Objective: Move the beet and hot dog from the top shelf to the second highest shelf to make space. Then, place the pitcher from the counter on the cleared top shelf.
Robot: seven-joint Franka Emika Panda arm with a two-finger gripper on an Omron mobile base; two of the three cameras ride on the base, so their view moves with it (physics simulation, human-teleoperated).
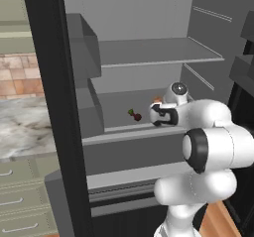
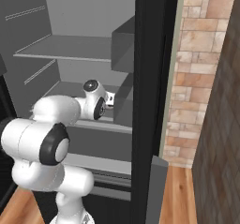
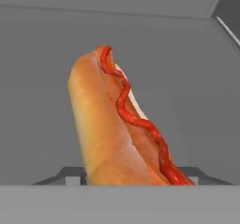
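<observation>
The hot dog (image 3: pixel 117 124), a tan bun with a red wavy line of sauce, stands close up in the hand view between my finger tips; an orange bit of the hot dog (image 1: pixel 157 100) peeks above my hand. My gripper (image 1: pixel 158 106) reaches into the open refrigerator just above the second highest shelf (image 1: pixel 124 128) and is shut on the hot dog. The beet (image 1: pixel 135 114) lies on that same shelf, a little left of my hand. Above, the top shelf (image 1: pixel 158 52) is bare. The pitcher is out of view. A piece of the counter (image 1: pixel 22 127) lies at the left.
The dark refrigerator door edge (image 1: pixel 54 107) stands at the left, with grey door bins (image 1: pixel 84 42) behind it. A second dark door edge (image 2: pixel 150 78) and a brick wall (image 2: pixel 197 68) close off the right. Sage drawers (image 1: pixel 20 201) sit under the counter.
</observation>
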